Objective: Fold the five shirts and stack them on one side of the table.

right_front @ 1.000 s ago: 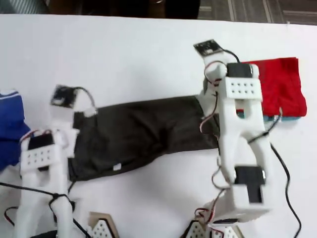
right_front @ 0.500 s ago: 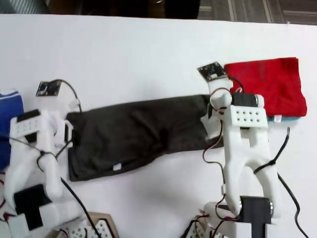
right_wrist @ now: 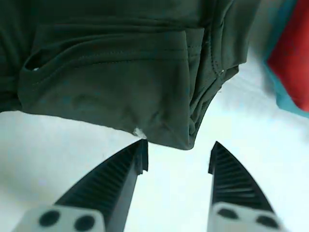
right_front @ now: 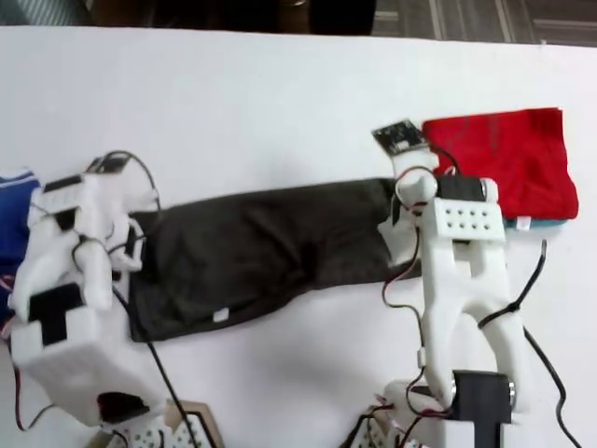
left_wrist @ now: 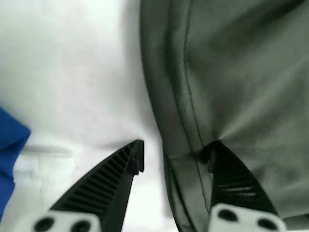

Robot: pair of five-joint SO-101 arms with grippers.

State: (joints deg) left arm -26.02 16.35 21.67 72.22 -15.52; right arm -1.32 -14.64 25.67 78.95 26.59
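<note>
- The dark shirt [right_front: 261, 247] lies stretched out long on the white bench [right_front: 233, 93].
- The left gripper [left_wrist: 176, 150] is spread wide at one end of it, one finger on the cloth.
- The right gripper [right_wrist: 178, 147] is spread wide just off the other end, holding nothing.
- A folded red shirt [right_front: 508, 163] lies near that end.

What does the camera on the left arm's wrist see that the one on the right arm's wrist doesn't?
Left wrist view: a corner of a blue shirt beside the left hand, which has one fingertip against the dark shirt. Right wrist view: a red shirt lying on a teal one, off to one side of the right hand. Both: the dark shirt on the white table, with an open hand at its edge.
</note>
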